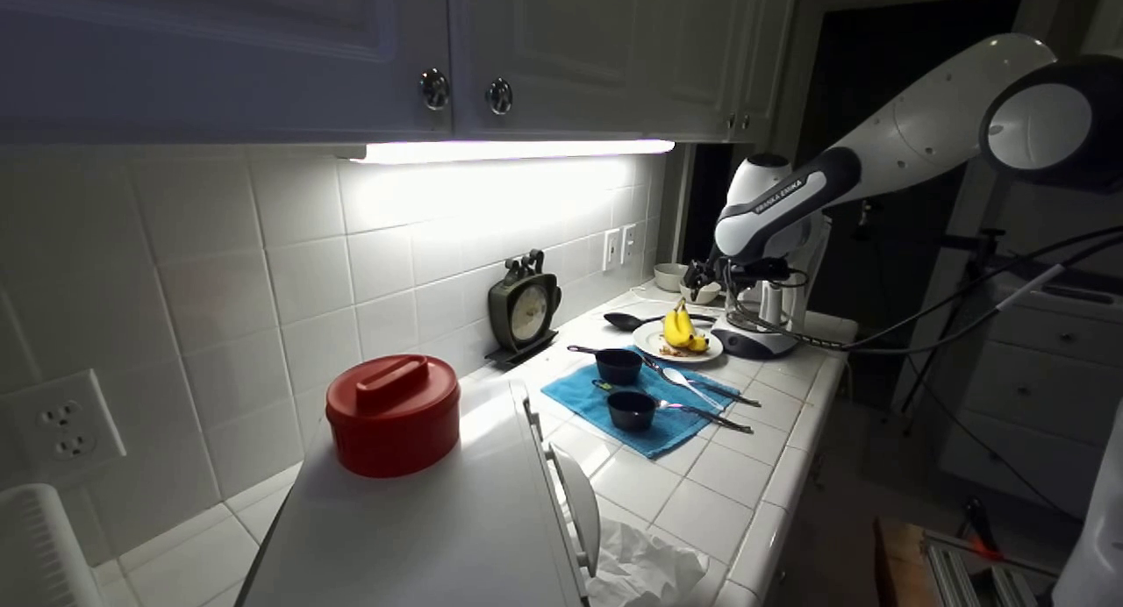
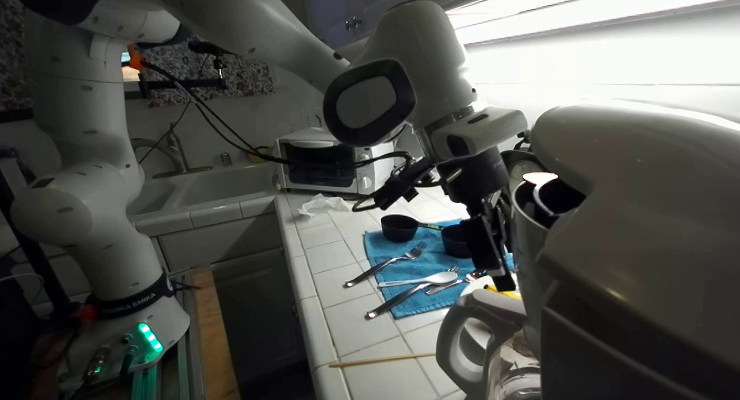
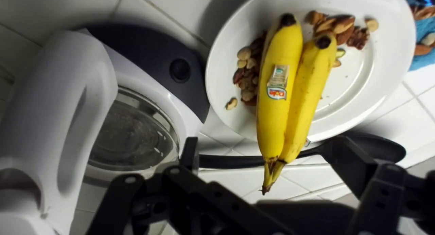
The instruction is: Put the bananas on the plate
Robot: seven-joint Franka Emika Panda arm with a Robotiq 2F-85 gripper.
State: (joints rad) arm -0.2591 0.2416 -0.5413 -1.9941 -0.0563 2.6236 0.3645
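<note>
Can see, in the wrist view, two curved yellow bananas (image 3: pixel 279 116) with dark tips, joined at a stem (image 3: pixel 269 172), lying on the small, round, shallow white plate (image 3: pixel 357 77), with brown nuts (image 3: pixel 246 82) to both sides. Can see the black two-fingered pincer (image 3: pixel 268 152) released, with fingers (image 3: pixel 189 155) spread well apart. Cannot judge the stem's place in depth, whether between or below them. Find the bananas below the pincer in an exterior view. Note a long-handled black spoon (image 3: pixel 234 161) just beside the plate, and a white-handled glass carafe (image 3: pixel 127 134) near it. On the white tiled table (image 1: pixel 645 480), find a blue cloth (image 1: pixel 575 392) bearing two round black cups (image 1: pixel 619 367), metal cutlery (image 2: pixel 381 267) and a white spoon (image 2: pixel 442 277), then a round red lidded pot (image 1: pixel 392 432) atop a white toaster oven (image 1: pixel 439 537).
</note>
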